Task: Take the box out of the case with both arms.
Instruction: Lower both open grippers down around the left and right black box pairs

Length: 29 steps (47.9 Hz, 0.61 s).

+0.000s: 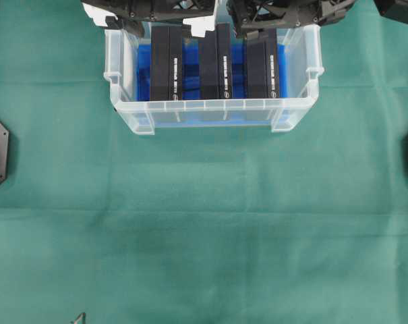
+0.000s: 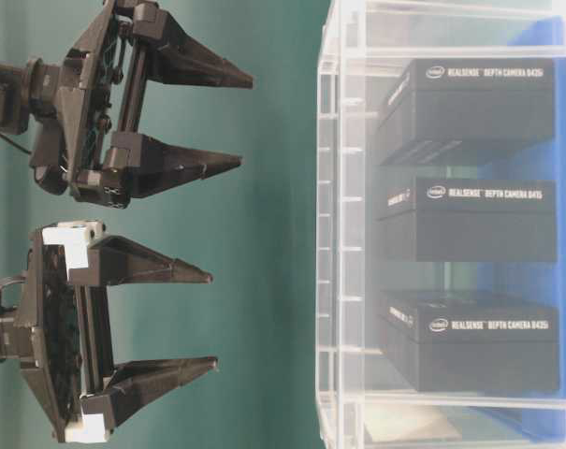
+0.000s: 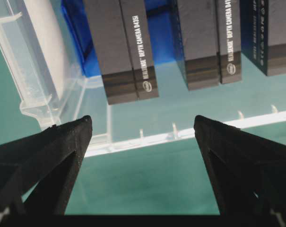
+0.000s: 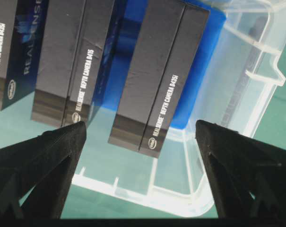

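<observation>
One broad green cloth (image 1: 204,223) covers the whole tabletop, smooth apart from faint fold lines. On it, near the top of the overhead view, sits the large rectangular clear plastic case (image 1: 210,110) with a rimmed edge, moulded corner handles and a bright blue liner (image 1: 144,74) on its bottom. Three black rectangular cardboard boxes stand side by side inside the case, each printed with white lettering along one narrow face: the left black box (image 1: 166,62), the middle black box (image 1: 216,62) and the right black box (image 1: 263,62). They are spaced apart, with strips of blue liner showing between them, and none has been lifted out. Two black robot arms with lattice-framed grippers hang above the case. In the table-level view, which is turned on its side, the left gripper with white parts (image 2: 210,318) appears at the bottom and the all-black right gripper (image 2: 245,122) at the top; both point their tapered black fingers toward the case wall without touching it. Both pincers stand spread wide and hold nothing. From the left wrist camera, the left gripper's two fingertips (image 3: 79,135) frame the case rim and the box ends below; the right wrist camera shows the same for the right side.
</observation>
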Motion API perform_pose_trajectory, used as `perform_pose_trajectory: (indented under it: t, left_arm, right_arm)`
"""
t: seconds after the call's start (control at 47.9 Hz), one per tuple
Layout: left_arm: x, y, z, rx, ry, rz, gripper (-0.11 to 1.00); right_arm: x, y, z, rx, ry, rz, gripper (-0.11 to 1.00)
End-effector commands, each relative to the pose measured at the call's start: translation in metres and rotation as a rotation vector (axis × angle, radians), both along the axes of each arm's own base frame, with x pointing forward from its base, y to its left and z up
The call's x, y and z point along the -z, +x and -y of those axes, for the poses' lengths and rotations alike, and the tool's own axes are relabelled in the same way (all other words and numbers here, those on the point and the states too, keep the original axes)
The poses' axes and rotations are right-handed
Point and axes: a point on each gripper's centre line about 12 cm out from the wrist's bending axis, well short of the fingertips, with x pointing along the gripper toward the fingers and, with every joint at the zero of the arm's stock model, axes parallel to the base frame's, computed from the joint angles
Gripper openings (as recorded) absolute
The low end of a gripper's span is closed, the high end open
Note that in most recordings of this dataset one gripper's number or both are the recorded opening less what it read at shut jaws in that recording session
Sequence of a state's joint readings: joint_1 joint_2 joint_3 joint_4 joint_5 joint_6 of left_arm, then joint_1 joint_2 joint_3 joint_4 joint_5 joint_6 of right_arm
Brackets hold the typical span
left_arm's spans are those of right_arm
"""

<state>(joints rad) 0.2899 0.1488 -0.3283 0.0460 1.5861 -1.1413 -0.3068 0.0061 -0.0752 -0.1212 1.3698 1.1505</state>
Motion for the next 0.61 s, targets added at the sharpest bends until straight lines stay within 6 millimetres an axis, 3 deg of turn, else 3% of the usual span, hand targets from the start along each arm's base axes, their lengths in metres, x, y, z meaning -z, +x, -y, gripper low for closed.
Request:
perform_pose_trajectory:
  t: [0.0,0.584]
  left_arm:
    - [-0.0137,-0.0017,0.0008,0.001,0.015,0.039,0.88]
    - [-0.0120,-0.0035,0.0006,0.001,0.016,0.021,0.88]
  right_arm:
    - [-0.0122,0.0003,-0.0014,-0.006,-0.015,0.035,0.96]
    - [-0.0106,-0.0001,-0.0014,-0.006,-0.015,0.030,0.96]
